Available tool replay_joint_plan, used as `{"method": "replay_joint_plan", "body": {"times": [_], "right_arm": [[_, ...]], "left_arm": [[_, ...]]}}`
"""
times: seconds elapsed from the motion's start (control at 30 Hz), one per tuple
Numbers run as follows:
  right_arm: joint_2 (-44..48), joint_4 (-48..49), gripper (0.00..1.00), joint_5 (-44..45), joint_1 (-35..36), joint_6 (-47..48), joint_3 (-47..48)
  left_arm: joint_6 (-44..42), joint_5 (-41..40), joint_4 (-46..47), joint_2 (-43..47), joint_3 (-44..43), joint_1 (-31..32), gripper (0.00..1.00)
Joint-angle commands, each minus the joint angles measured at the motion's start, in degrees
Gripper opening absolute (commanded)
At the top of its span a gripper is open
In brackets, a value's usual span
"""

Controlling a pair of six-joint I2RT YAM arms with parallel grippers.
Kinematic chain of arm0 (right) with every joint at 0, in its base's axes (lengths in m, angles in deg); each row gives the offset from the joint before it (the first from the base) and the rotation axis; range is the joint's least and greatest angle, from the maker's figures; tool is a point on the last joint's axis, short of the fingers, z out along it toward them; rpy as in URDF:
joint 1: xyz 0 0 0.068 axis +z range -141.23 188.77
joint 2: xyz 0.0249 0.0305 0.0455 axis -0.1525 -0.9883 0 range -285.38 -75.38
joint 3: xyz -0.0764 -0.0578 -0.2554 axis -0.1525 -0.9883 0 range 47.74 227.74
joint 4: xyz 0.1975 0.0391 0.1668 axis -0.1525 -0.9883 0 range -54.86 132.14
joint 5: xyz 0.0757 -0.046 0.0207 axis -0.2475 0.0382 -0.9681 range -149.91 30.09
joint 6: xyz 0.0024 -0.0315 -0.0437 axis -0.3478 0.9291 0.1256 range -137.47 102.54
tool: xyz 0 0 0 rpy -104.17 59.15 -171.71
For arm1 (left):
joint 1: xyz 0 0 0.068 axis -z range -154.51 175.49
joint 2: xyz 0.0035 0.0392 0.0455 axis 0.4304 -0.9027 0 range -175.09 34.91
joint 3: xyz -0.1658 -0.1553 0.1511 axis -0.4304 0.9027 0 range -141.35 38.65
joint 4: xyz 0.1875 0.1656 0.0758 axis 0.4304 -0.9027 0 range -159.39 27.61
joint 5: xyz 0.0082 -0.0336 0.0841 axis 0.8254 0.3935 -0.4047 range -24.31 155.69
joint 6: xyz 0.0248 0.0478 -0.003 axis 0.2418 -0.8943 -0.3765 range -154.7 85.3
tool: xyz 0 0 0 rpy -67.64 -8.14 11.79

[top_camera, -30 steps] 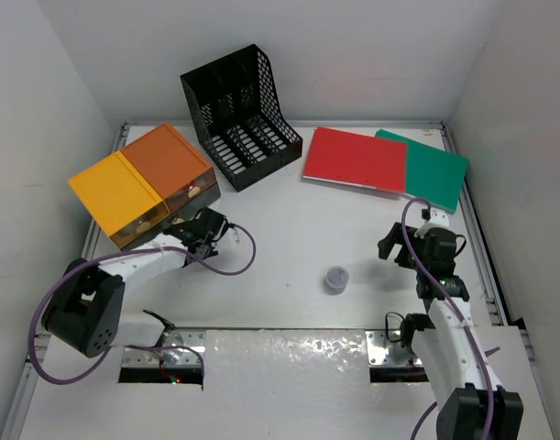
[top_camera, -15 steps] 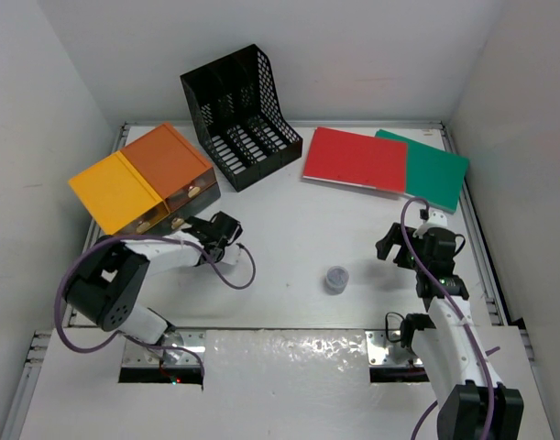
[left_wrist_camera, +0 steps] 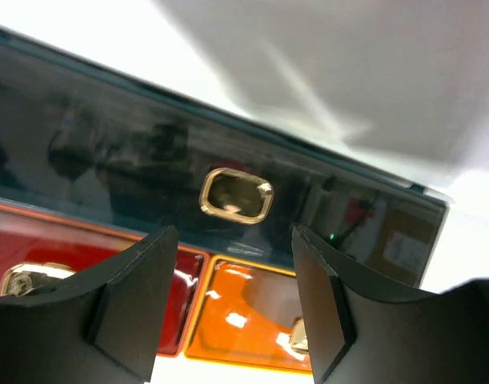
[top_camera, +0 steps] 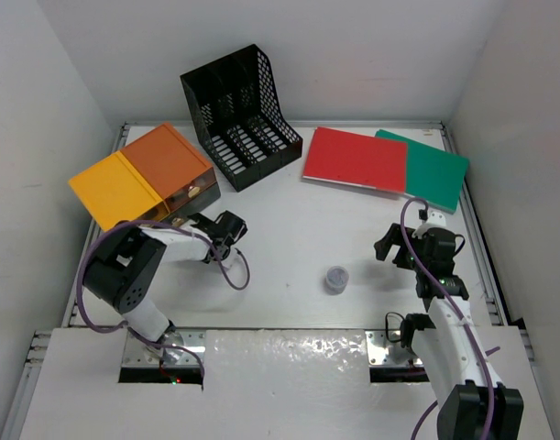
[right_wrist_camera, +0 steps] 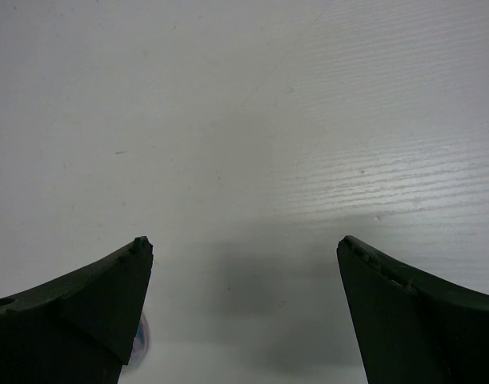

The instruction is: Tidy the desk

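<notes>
**Both tools open above the tabletop, left one facing the drawer box**

At the near edge, the two arm bases sat bolted side by side. The white tabletop (top_camera: 298, 229) spread out from them to the far wall, its metal rails running along both sides.

The left arm was folded low and reached to its right and a little forward. Its forearm lay close to the surface, and a purple cable (top_camera: 236, 270) looped beside it. The left tool (top_camera: 226, 229) pointed at the front of the orange-yellow box (top_camera: 142, 183), near it but apart from it. In the wrist view the left tool (left_wrist_camera: 232, 232) stood partly open and held nothing. A gold drawer pull (left_wrist_camera: 236, 194) on a dark glossy drawer front showed in the gap between the fingers (left_wrist_camera: 132, 304), with orange and red panels below it.

The right arm rose from its base and bent at the wrist, aiming downward over bare surface. The right tool (top_camera: 391, 246) was spread wide and empty. Its own camera showed only tabletop (right_wrist_camera: 244, 96) between the fingertips of the right tool (right_wrist_camera: 244, 240).

A small grey round pot (top_camera: 335, 278) stood between the two tools, nearer the right one and touching neither.

Farther back, the black mesh file rack (top_camera: 243, 115) stood just beside the box. At the far right, a red folder (top_camera: 356, 159) lay overlapping a green folder (top_camera: 440, 170).
</notes>
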Motion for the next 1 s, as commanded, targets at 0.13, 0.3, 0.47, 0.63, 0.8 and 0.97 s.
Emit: {"method": "replay_joint_plan", "body": {"times": [0.13,0.3,0.47,0.63,0.8,0.97], "right_arm": [[0.09,3.13,0.94,-1.33,-0.13,0.42,-0.18],[0.17,3.22,0.94,-1.95,-0.13,0.33,-0.26],[0.62,3.30,0.94,-2.04,-0.13,0.42,-0.26],[0.18,3.92,0.94,-2.13,-0.13,0.07,-0.53],[-0.53,4.27,0.93,-2.48,-0.13,-0.98,-0.26],[-0.26,4.79,0.87,-4.49,0.13,-5.55,0.88]], "left_arm": [[-3.34,-2.95,-0.70,-1.25,-1.44,-0.48,0.58],[-3.17,-4.27,-2.53,-1.86,-1.71,-1.97,0.58],[12.67,4.76,-6.83,-0.72,-8.44,-1.10,0.59],[35.45,19.95,-8.17,7.07,-16.11,-0.83,0.66],[47.71,22.27,-9.40,11.58,-17.70,-1.01,0.66],[55.97,25.68,-15.87,13.69,-20.86,-5.04,0.67]]}}
